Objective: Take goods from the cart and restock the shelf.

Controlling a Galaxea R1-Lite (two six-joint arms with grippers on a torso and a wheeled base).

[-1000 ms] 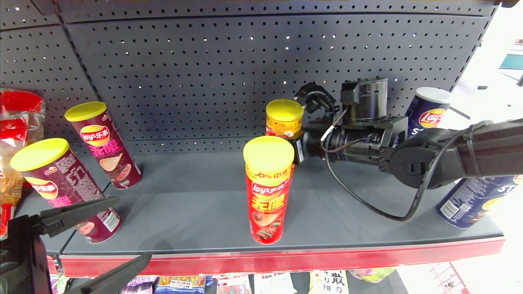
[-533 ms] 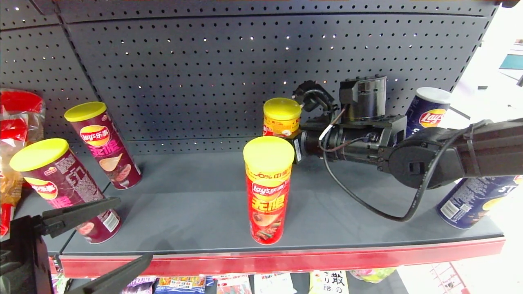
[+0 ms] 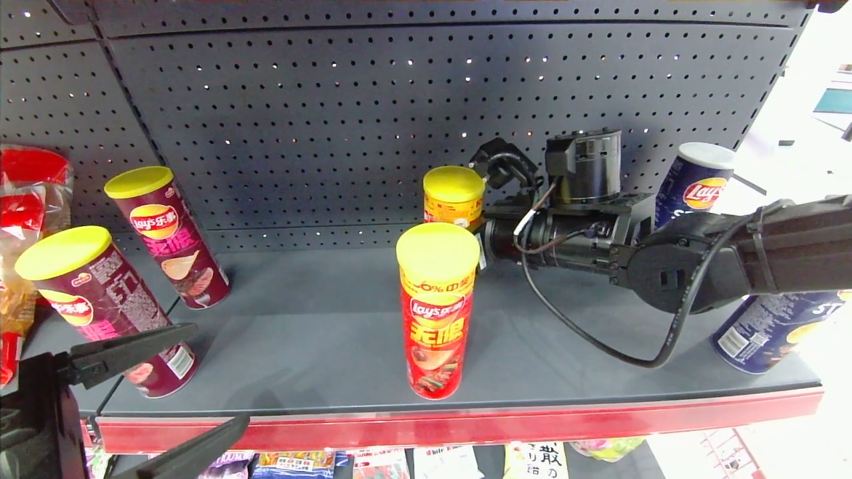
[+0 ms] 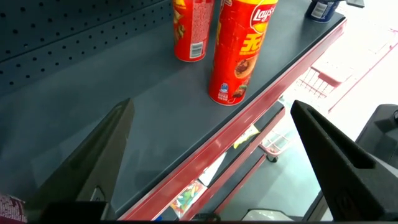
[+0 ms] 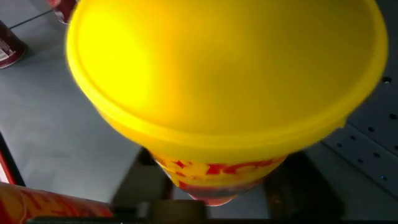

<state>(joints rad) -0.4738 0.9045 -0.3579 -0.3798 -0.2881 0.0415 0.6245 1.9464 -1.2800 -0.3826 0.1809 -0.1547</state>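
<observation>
The right tool (image 3: 474, 229) is clamped on a yellow-lidded red can (image 3: 454, 196), held upright at the back of the shelf (image 3: 319, 332). A matching can (image 3: 437, 306) stands just beside that tool, toward the shelf's front edge, so a row is probably intended. The left tool (image 3: 216, 372), fingers apart, is parked low and well apart.

It was a shop: a shelf (image 3: 319, 332) backed by pegboard (image 3: 333, 133), with a red price rail (image 3: 466, 426), carried chip cans (image 3: 436, 319). Snack packets (image 3: 439, 461) lay below, and a wire cart (image 4: 326, 65) stood nearby.
</observation>
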